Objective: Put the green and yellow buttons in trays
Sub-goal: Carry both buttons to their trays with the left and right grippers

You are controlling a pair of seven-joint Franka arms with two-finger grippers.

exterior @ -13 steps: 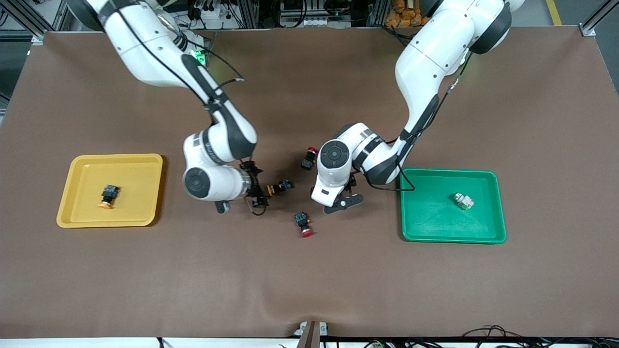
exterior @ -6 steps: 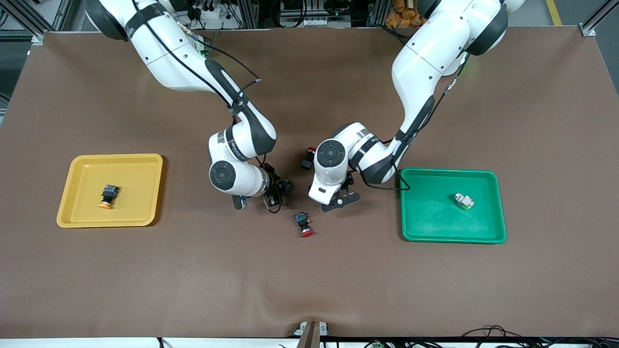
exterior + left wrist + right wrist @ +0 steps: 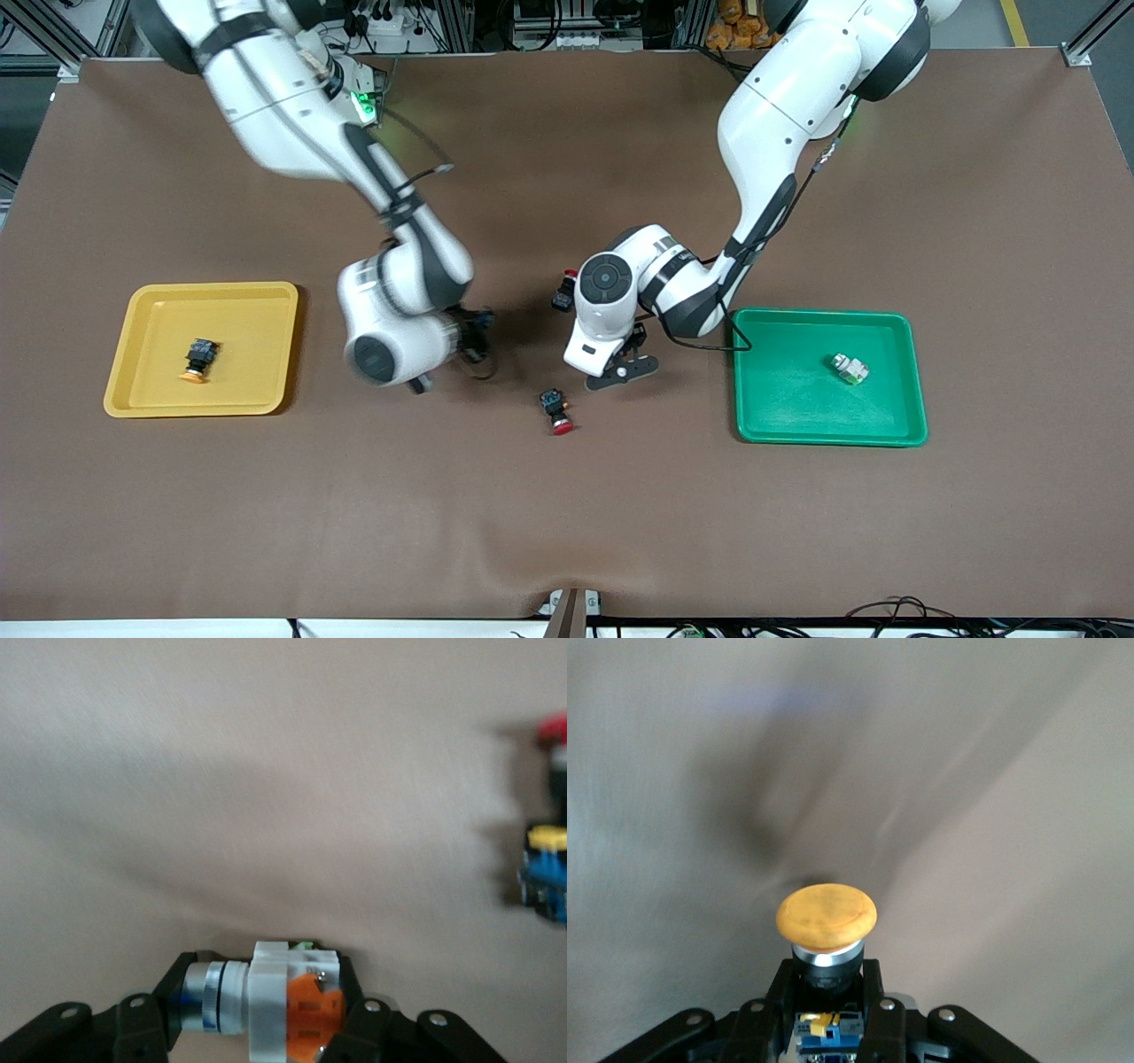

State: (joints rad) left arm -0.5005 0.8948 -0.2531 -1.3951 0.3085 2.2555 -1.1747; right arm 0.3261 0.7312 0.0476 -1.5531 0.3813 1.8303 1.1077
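- Brown cloth-covered table [image 3: 567, 532]: showed bare cloth at its middle, where a black-bodied push-button with an orange-yellow round cap had lain a moment earlier
- Found that button [image 3: 827, 917] clamped by its body in the right gripper [image 3: 474, 330], cap pointing outward, raised over the cloth between the middle and the shallow yellow plastic tray [image 3: 142, 403]
- Went from jaws apart to jaws clamped on both arms within the last second
- Showed the left gripper [image 3: 631, 356] low over the middle, near the shallow green plastic tray [image 3: 828, 437], pinching a white-bodied, silver-tipped push-button with an orange mark [image 3: 275, 1014]; could not tell whether it was off the cloth yet
- Already held one yellow-capped button [image 3: 198, 359] in the yellow tray and one white-bodied button [image 3: 849, 368] in the green tray
- Left two red-capped black switches [image 3: 557, 410] on the cloth near the middle, not gripped
- Meant, as a judgement, that both remaining picks were made and only carrying and releasing were left, with a slip from either narrow grip the likeliest trouble
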